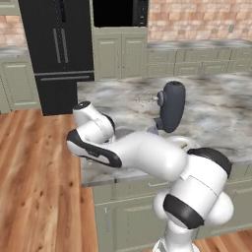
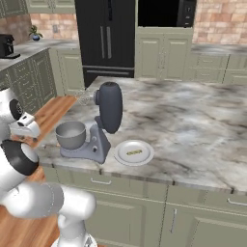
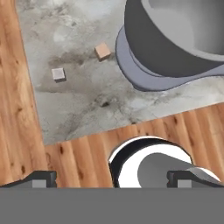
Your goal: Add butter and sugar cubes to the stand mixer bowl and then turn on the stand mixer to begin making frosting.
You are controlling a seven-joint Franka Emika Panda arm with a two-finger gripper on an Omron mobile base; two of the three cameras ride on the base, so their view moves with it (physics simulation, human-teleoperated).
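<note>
Dark fingertips [image 3: 43, 178]: set wide apart, nothing between them
Gripper [image 3: 111, 179]: holds and touches nothing, above the counter edge
Nearby: stand mixer bowl [image 3: 183, 39], two sugar cubes [image 3: 103, 51]

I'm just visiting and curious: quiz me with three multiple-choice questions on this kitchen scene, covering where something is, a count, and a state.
1. Where is the butter?
A. on the white plate
B. in the stand mixer bowl
C. on the floor

2. How many small cubes lie on the counter beside the mixer's base?
A. none
B. two
C. five

3. How is the stand mixer's head?
A. tilted up
B. lowered into the bowl
C. removed

Answers: 1 A, the yellow stick rests on the plate; 2 B, one brown cube and one white cube; 3 A, the head stands upright, clear of the bowl.
</note>
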